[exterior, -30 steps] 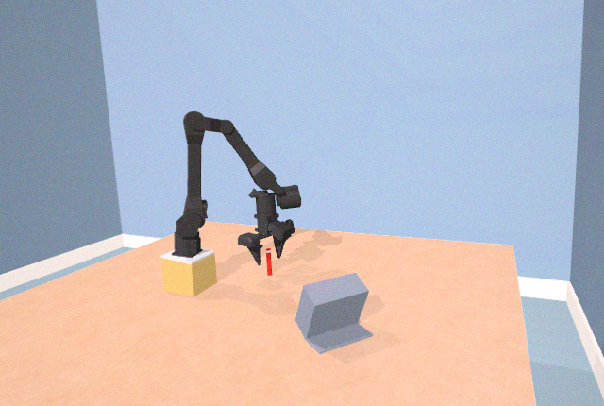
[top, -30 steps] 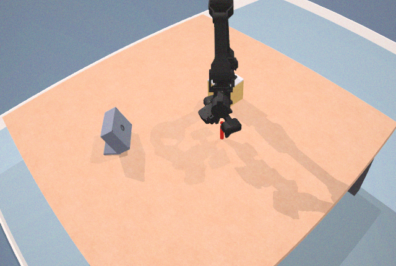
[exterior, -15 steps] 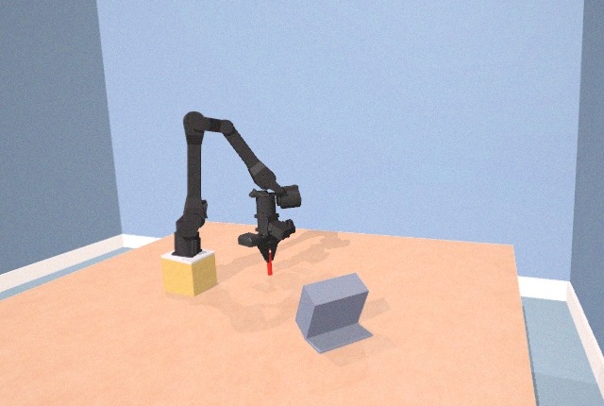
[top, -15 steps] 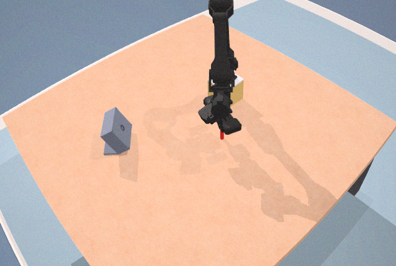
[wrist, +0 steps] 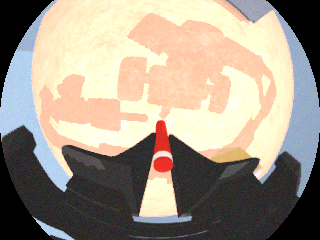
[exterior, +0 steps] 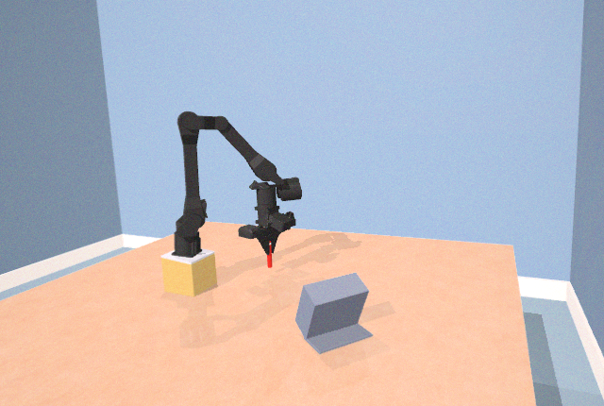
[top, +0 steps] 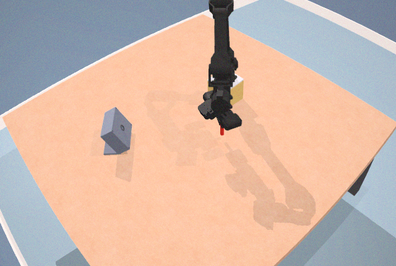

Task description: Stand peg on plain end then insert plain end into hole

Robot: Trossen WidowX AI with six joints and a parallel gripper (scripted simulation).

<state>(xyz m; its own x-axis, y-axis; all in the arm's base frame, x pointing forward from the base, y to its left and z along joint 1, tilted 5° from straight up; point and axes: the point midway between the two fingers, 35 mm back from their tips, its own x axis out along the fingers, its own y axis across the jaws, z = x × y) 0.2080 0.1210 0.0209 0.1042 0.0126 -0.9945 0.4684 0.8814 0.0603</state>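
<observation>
The red peg [top: 221, 130] [exterior: 269, 261] [wrist: 161, 129] is upright, with its white band [wrist: 163, 155] at the upper end and its plain end down. My gripper [exterior: 269, 251] [wrist: 163, 137] is shut on the peg, fingers pointing down. The plain end is slightly above the table; its shadow lies apart from it. The grey-blue sloped panel [top: 111, 122] [exterior: 337, 311] stands well away from the peg; part of it shows in the wrist view [wrist: 256, 9]. Its one hole [top: 122, 127] shows in the top view. In the top view the arm hides the peg's upper part and the fingertips.
The arm's base stands on a yellow block [top: 237, 93] [exterior: 191, 277] with a white top, behind the gripper. The panel has a flat foot [exterior: 341, 338] on the table [top: 159, 211] [exterior: 122, 352]. Arm shadows fall around the peg.
</observation>
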